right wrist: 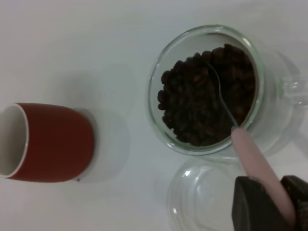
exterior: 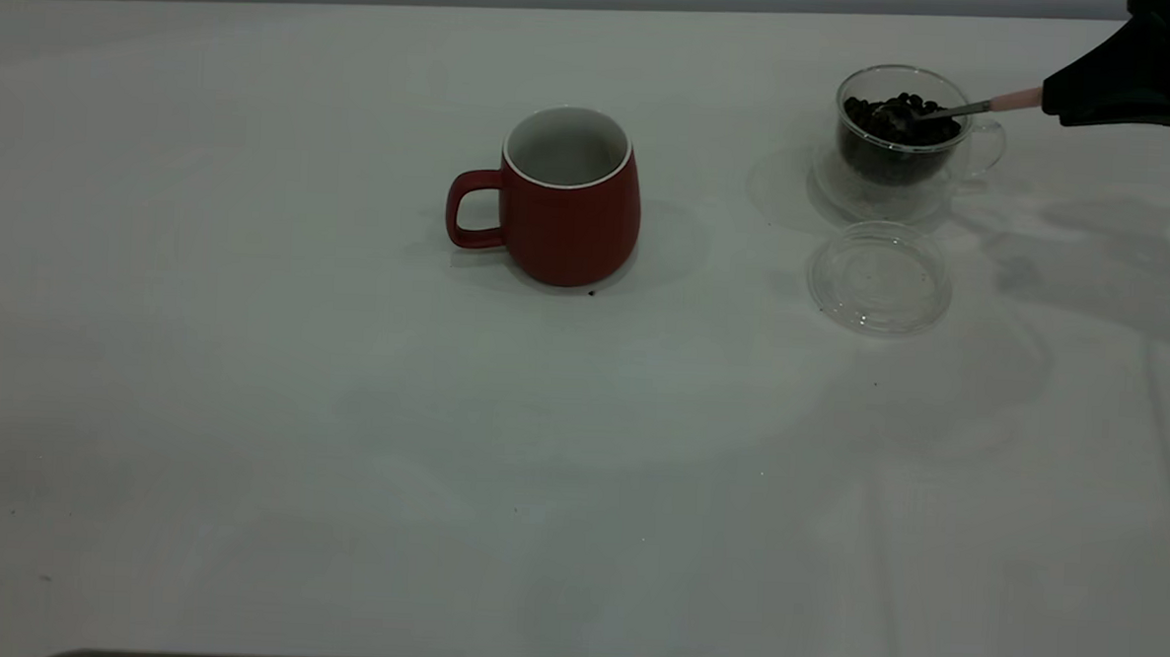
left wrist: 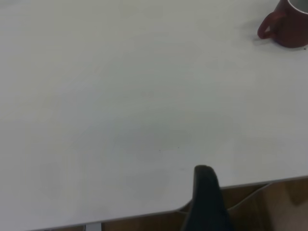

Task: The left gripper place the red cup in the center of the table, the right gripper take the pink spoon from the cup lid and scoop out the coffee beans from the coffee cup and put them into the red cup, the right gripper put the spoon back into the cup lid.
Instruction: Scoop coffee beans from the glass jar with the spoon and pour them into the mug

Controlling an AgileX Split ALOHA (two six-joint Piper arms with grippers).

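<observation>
Bare desk [exterior: 342,476] fills the near ground, so nothing stands between the vessels and the camera. Mid-desk sits the red cup [exterior: 571,200], upright, handle to the left, its white inside without beans as far as shows: it looks already set in place to receive them. Well to its right, farther back, stands the coffee cup [exterior: 900,135] holding the beans [exterior: 900,120], and just in front of it the lid [exterior: 879,277] lies flat with nothing on it. The right pincer [right wrist: 269,202], reaching in from the far right, is clamped on the pink end of the spoon [right wrist: 255,159], whose metal bowl is sunk among the beans, a slant that suits scooping. The left pincer [left wrist: 207,202] hangs idle at the desk's edge, far from the cup; its fingers stand wide open.
</observation>
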